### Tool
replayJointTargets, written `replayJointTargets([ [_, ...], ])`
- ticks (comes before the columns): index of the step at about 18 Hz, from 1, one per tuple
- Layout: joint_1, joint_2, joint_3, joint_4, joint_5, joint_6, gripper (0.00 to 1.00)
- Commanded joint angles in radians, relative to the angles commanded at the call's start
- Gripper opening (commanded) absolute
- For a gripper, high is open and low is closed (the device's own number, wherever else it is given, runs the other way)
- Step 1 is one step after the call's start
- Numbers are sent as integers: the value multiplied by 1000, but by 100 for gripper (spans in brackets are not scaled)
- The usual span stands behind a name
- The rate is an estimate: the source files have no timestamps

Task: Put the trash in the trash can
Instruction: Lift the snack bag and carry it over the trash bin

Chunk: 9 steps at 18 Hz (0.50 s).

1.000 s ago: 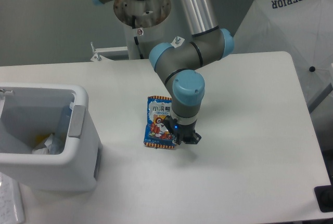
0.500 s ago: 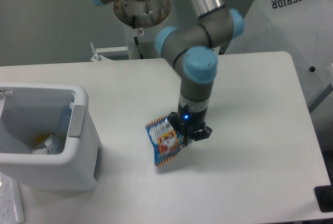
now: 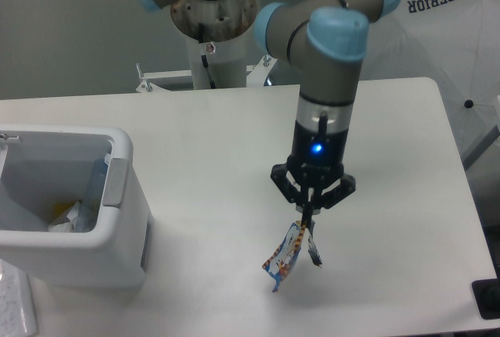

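My gripper point(image 3: 308, 218) is shut on the top edge of the small blue snack packet point(image 3: 291, 253), which hangs edge-on in the air above the table point(image 3: 234, 141), right of centre. The white trash can point(image 3: 70, 208) with a grey side panel stands at the table's front left, well to the left of the gripper. Inside it I see a bluish clear bottle point(image 3: 96, 184) against the right wall, with white tissue and a yellow scrap at the bottom.
The arm's base column point(image 3: 211, 32) stands at the back of the table. A white canopy with "SUPERIOR" lettering point(image 3: 445, 32) is beyond the table's right rear corner. A dark object point(image 3: 488, 299) sits at the front right edge.
The gripper has lifted the snack packet off the table and moved right and toward the front. The packet now dangles turned edge-on instead of lying flat.
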<state>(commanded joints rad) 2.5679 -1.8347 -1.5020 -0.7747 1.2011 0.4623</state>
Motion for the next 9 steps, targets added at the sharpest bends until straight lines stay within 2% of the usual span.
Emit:
replayJointTargets([
  [4,-8,21,63,2,-21,-173,0],
  [7,-11,57,69,24,-21,-338,0],
  [9,-17,89,71,43,-21,-399,0],
])
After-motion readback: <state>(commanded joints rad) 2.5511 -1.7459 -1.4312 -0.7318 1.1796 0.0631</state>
